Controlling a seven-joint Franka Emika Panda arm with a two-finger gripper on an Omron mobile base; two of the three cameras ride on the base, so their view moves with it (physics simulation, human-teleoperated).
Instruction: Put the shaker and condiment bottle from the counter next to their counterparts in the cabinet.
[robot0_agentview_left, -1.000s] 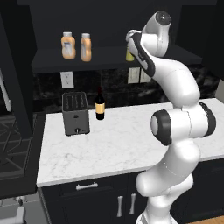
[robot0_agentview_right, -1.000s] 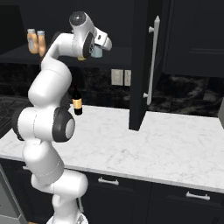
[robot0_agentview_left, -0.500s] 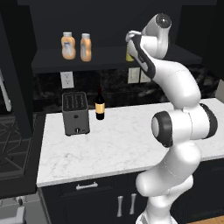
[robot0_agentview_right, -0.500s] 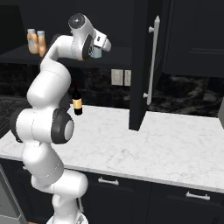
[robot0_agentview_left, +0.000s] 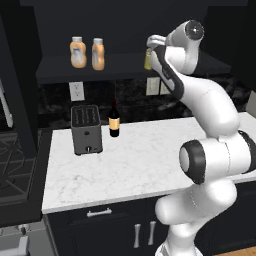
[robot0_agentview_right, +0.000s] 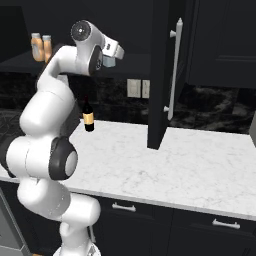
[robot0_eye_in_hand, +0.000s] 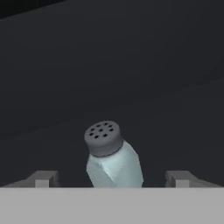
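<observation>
The pale blue-grey shaker (robot0_eye_in_hand: 114, 164) with its grey holed cap stands on the dark cabinet shelf (robot0_agentview_left: 120, 65). My gripper (robot0_eye_in_hand: 111, 179) is open, its fingertips (robot0_eye_in_hand: 43, 178) spread wide on either side of the shaker and touching nothing. In the left base view my hand reaches into the cabinet at the shelf's right part, right by the yellow-green shaker (robot0_agentview_left: 148, 59). Two orange condiment bottles (robot0_agentview_left: 76, 52) (robot0_agentview_left: 98, 54) stand side by side at the shelf's left. From the right base view, the pale shaker (robot0_agentview_right: 107, 61) shows just under my hand.
A dark wine bottle (robot0_agentview_left: 114, 120) and a black toaster (robot0_agentview_left: 86, 129) stand at the back left of the white marble counter (robot0_agentview_left: 140, 160). The cabinet's dark door (robot0_agentview_right: 160, 75) hangs open to the right of my hand, with a silver handle (robot0_agentview_right: 173, 65).
My jaws have spread from shut to wide, letting go of the shaker. The arm has drawn back and lower towards its base.
</observation>
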